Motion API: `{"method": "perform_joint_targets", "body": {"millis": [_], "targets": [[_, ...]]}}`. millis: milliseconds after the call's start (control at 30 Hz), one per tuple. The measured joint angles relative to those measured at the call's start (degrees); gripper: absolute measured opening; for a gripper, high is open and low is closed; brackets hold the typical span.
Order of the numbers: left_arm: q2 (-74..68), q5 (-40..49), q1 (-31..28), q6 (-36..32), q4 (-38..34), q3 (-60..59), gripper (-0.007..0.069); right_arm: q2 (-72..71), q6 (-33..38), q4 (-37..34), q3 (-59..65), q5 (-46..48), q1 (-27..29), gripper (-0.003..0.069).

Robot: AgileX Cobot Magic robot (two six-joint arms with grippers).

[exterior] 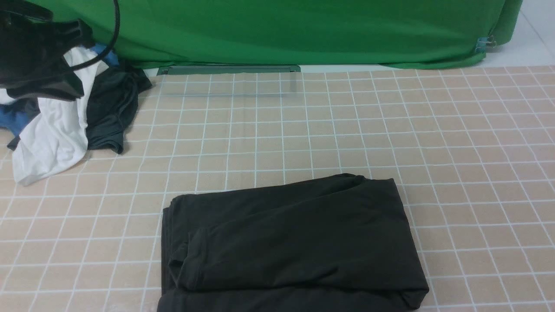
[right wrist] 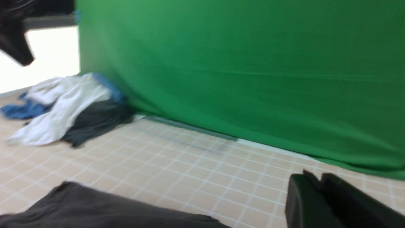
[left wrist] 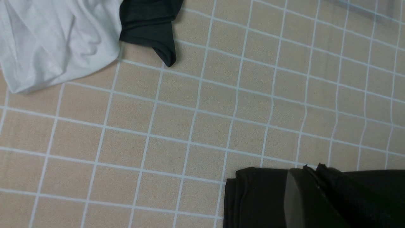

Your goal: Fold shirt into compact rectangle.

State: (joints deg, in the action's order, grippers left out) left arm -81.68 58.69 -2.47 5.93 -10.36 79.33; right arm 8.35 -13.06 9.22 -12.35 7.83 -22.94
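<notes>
The black shirt (exterior: 295,242) lies folded into a thick rectangle on the checked table cover (exterior: 455,151), at the near middle edge. No logo or neck label shows. My left gripper (left wrist: 311,169) hangs above the pile of garments at the back left with fingers pressed together and holding nothing. The left arm (exterior: 39,56) is raised at the far left. My right gripper (right wrist: 313,175) is shut and empty, lifted off the table beside the shirt (right wrist: 95,209); it does not show in the front view.
A pile of garments lies at the back left: white (exterior: 56,130), smaller dark grey (exterior: 110,112) and blue (exterior: 17,117). A green backdrop (exterior: 303,30) closes the far side, with a grey-green bar (exterior: 230,69) at its foot.
</notes>
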Motion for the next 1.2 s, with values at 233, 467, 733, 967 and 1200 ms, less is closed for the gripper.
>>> {"method": "perform_joint_targets", "body": {"millis": [233,467,733,967,1200], "targets": [[0.0,-1.06,0.0,-0.49,0.05,0.0,0.0016,-6.47,0.0,-1.54,9.91,-0.19,13.25,0.0101],[0.0,-1.0,0.0,-3.69,0.05,0.0,0.0016,-7.45,-0.05,-1.54,12.75,1.25,17.77,0.012],[0.18,3.53,0.0,-6.85,0.23,0.0,0.0016,-8.35,-0.05,-1.54,12.75,4.68,22.49,0.0136],[4.57,6.05,0.0,-7.96,-0.52,0.0,0.0016,-8.35,-0.05,-1.54,12.75,4.73,22.7,0.0158],[10.88,9.44,0.0,-8.48,-4.88,-0.14,0.0016,-8.35,0.03,-1.54,12.75,5.15,22.7,0.0172]]}}
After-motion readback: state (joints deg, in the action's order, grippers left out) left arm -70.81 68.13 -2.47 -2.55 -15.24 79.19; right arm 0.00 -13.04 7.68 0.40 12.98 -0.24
